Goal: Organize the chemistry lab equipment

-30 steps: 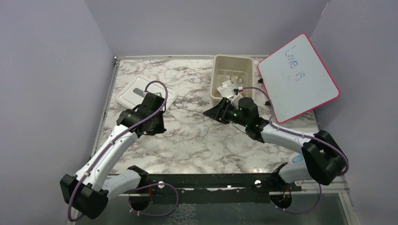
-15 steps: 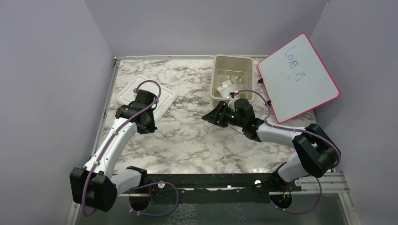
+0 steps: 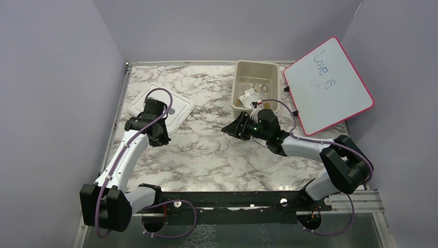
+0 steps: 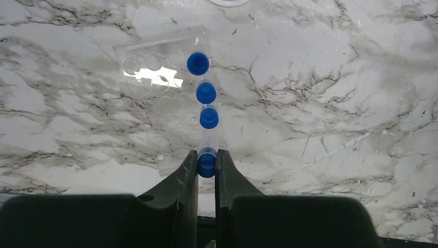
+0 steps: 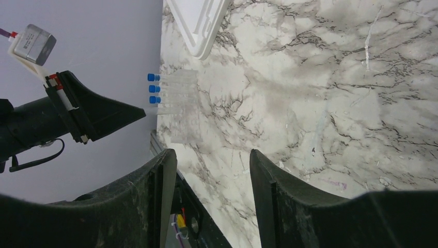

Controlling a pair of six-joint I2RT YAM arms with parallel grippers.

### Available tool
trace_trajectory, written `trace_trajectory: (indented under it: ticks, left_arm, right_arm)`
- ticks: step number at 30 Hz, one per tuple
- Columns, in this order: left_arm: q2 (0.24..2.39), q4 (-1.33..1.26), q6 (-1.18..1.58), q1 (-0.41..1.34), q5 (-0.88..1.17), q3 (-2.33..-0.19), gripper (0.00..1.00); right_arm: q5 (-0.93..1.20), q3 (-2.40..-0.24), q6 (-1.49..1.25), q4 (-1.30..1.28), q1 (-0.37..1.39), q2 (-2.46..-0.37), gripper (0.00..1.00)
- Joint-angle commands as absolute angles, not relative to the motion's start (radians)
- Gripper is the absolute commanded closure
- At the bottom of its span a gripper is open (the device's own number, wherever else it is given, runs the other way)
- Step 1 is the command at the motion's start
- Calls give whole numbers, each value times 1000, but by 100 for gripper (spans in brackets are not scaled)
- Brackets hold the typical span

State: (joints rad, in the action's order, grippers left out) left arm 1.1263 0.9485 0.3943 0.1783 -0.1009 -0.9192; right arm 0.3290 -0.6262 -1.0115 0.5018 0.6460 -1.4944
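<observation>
In the left wrist view my left gripper is shut on the blue cap of the nearest thin clear tube. Three more blue-capped tubes line up beyond it in a clear plastic rack over the marble. From above, the left gripper is just in front of the white lid. My right gripper stands open near mid-table, pointing left, nothing between its fingers. Its wrist view shows the blue-capped tubes at the left gripper's tip. More small lab items lie inside the beige tub.
The pink-framed whiteboard leans at the back right, next to the tub. The white lid lies flat at the back left. Walls close the table on the left, back and right.
My left arm has moved left and down, still shut on the tube. The right gripper has edged slightly down and stays open.
</observation>
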Motion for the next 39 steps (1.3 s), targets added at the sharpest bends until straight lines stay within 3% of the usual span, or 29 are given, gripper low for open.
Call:
trace_trajectory:
  ticks: [1, 17, 30, 39]
  left_arm:
    - [1139, 908, 386, 173, -35, -908, 100]
    - [1181, 919, 393, 173, -66, -892, 98]
    - [1186, 919, 387, 173, -21, -928, 72]
    - [1158, 940, 385, 173, -23, -954, 60]
  right_arm:
    - [351, -613, -1007, 533, 641, -1511, 42]
    - [359, -616, -1008, 526, 641, -1524, 43]
    - [360, -618, -1003, 526, 641, -1522, 43]
    - [367, -668, -909, 445, 641, -1512, 43]
